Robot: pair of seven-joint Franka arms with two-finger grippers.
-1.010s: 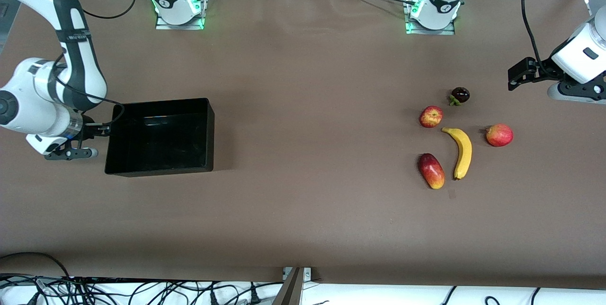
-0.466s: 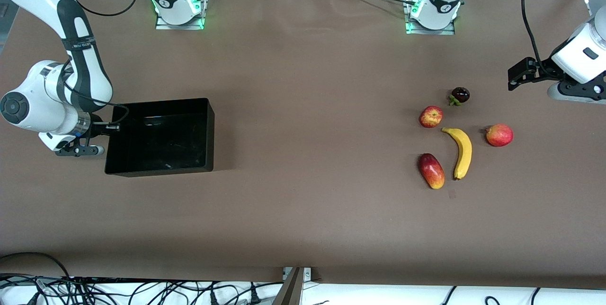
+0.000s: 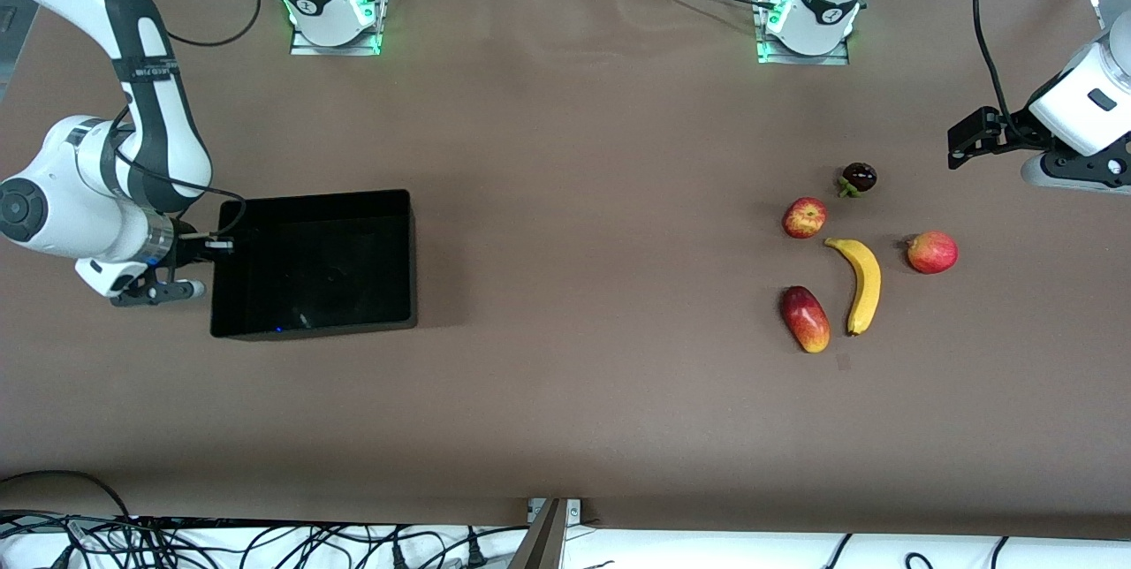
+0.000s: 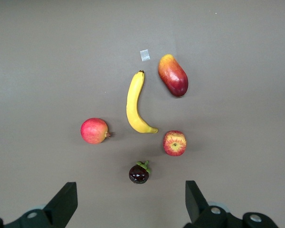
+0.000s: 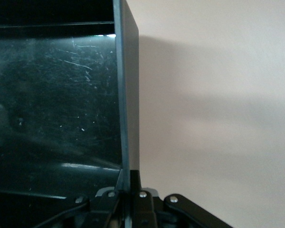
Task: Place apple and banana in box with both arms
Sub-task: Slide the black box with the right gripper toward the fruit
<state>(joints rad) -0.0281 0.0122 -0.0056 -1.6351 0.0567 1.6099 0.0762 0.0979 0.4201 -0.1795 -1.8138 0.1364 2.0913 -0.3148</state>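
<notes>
Front view has the whole table: box (image 3: pixel 314 264) at the right arm's end, fruit cluster toward the left arm's end, well apart from it. Right gripper (image 3: pixel 216 244) sits at the box's end wall on the right arm's side; the front view doesn't show the fingers well, but the right wrist view does — jaws pinched shut on that thin black wall (image 5: pixel 126 95), one finger inside the box, one outside. The wrist view also shows the glossy scratched interior, nothing in it.

Left gripper (image 3: pixel 965 138) hangs in the air near the table's edge at the left arm's end, over bare table beside the fruit, holding nothing. Left wrist view shows its two fingertips (image 4: pixel 61 204) spread wide, with all the fruit laid out beneath.

Apple (image 3: pixel 804 217) and banana (image 3: pixel 861 284) on the table — banana's upper tip just beside the apple, not clearly touching. Dark mangosteen (image 3: pixel 858 178) farther from the front camera than the apple. Pinkish round fruit (image 3: pixel 931 252) beside the banana toward the left arm's end; oblong red-yellow fruit (image 3: pixel 805 319) on the banana's box-ward side. Small pale square scrap (image 4: pixel 145 55) near the banana's lower tip — clear only in the left wrist view.
</notes>
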